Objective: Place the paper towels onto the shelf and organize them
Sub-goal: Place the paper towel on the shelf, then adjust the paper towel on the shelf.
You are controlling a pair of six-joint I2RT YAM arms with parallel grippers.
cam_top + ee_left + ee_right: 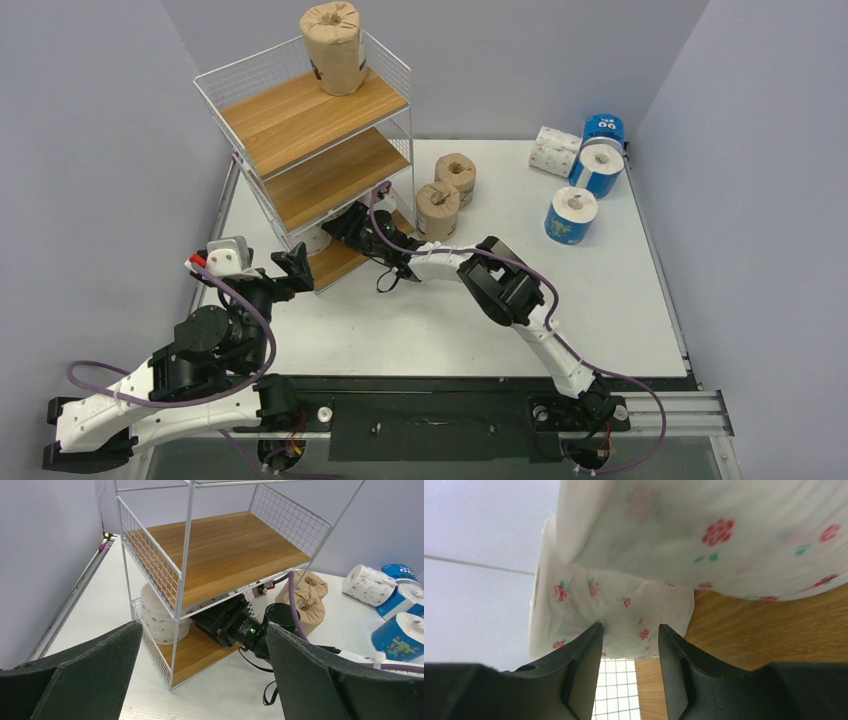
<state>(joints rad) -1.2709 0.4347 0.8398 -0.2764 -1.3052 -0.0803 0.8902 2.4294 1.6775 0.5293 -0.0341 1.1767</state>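
Observation:
The shelf (300, 115) stands at the back left with one brown-wrapped paper towel roll (333, 45) on its top board. A white flowered roll (160, 615) sits on the bottom board. My right gripper (629, 626) reaches into that bottom tier. Its fingers stand apart with nothing between them, and the tips are at a second white flowered roll (724, 530). My left gripper (200, 680) hangs wide open and empty in front of the shelf's near corner (172, 682). Two brown rolls (447, 195), one white roll (556, 150) and three blue rolls (598, 165) stand on the table.
The right arm (500, 280) stretches across the middle of the table toward the shelf, trailing a purple cable (295, 600). Grey walls close in the table on the left, back and right. A rail (660, 410) runs along the near edge.

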